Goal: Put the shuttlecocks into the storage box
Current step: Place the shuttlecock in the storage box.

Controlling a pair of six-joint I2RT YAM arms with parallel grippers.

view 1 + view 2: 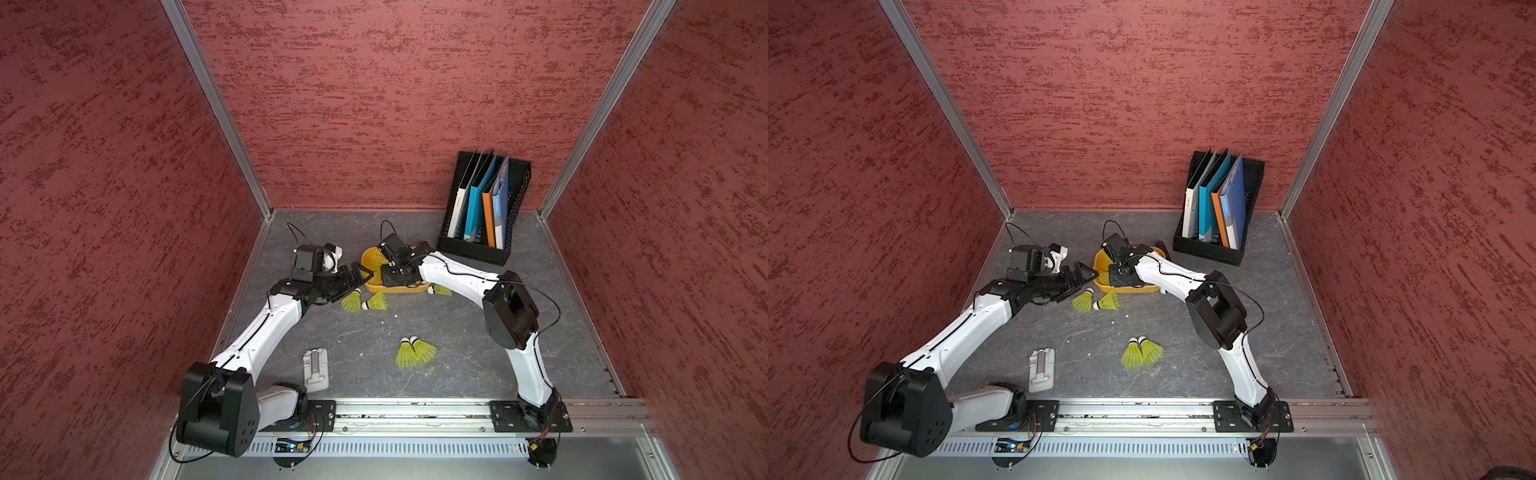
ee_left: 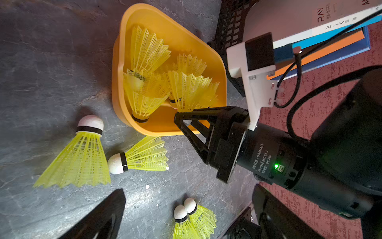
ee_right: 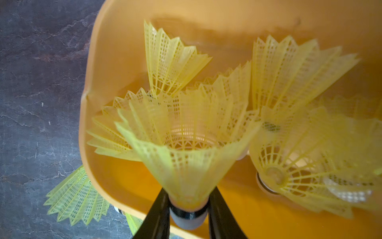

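Held shuttlecock (image 3: pixel 187 165): judged near weightless, with a springy mesh skirt that crushes easily and a firm, rounded, somewhat slick white tip. Best taken at the tip and its black band, never by the skirt. Hangs over the storage box (image 3: pixel 97 68), just inside its near rim, skirt pointing inward, not yet released.

Box set toward the middle of the table's far edge, carrying several shuttlecocks (image 2: pixel 148 51) lying crosswise.

Loose shuttlecocks (image 1: pixel 352 302), two of them, just beside the box's near wall. Another shuttlecock (image 1: pixel 441 289) at its right end. A touching pair (image 1: pixel 406 355) nearer the front edge.

Right jaws narrowly parted, clamped on the tip of the held shuttlecock, one on each side.

Left jaws spread wide, holding nothing, near the box's left end and over the two nearest strays.

Black file rack (image 1: pixel 473 249) in the far right corner, apart from the work.
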